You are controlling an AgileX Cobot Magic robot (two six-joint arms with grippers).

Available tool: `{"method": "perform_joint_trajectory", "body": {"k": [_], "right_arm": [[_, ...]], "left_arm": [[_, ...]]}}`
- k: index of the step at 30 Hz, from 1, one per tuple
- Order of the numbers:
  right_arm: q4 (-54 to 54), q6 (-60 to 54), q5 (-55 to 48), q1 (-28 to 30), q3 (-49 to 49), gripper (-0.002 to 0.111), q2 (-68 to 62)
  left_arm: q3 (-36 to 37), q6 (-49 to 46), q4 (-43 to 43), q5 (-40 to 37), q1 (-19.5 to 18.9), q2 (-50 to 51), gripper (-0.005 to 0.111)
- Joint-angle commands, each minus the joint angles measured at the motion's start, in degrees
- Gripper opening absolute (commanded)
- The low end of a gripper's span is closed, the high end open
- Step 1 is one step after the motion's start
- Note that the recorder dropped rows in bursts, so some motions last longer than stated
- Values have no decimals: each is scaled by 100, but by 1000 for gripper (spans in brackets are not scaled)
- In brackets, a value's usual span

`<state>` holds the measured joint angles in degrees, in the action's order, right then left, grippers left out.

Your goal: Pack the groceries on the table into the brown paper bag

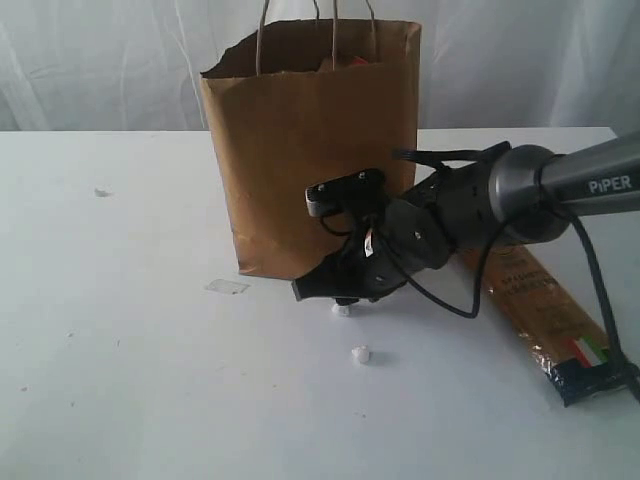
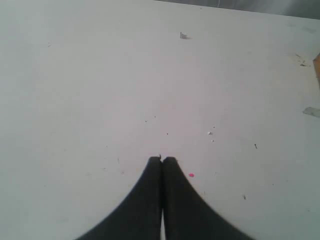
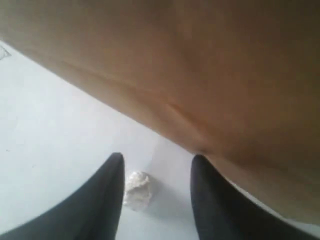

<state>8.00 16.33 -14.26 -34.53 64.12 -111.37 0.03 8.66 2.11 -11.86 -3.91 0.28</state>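
The brown paper bag [image 1: 310, 150] stands upright at the back middle of the white table [image 1: 120, 330], and a bit of red shows inside its rim. A long spaghetti packet [image 1: 540, 310] lies flat to the right of the bag. My right gripper [image 1: 312, 290] is low at the bag's front base, open and holding nothing. In the right wrist view its fingertips [image 3: 157, 167] straddle a small white lump [image 3: 138, 190] on the table, with the bag's wall [image 3: 200, 65] close beyond. My left gripper [image 2: 162, 160] is shut and empty above bare table [image 2: 125, 75]. The other groceries are out of view.
A second white crumb [image 1: 361, 354] lies in front of the right gripper. A flat clear scrap [image 1: 227, 287] sits at the bag's left front corner, and a small speck [image 1: 101, 192] lies far left. A pink dot [image 2: 191, 175] marks the table by the left fingers.
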Motion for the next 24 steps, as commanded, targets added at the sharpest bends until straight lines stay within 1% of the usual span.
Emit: {"method": "perform_joint_trajectory", "body": {"k": [1,5,11,24], "right_arm": [[-71,21,70,25,-15,41,-15],[-449,33,-101,25,-15,41,-15],[-458,-249,-315,25,-15,41,-15],[-648,-307,26,25,-15,41,-15]], "left_arm": [[-3,16,38,27,-6,-28,0],[-3,16,38,27,-6,-28,0],[-3,16,38,27,-6,-28,0],[-3,16,38,27,-6,-28,0]]}}
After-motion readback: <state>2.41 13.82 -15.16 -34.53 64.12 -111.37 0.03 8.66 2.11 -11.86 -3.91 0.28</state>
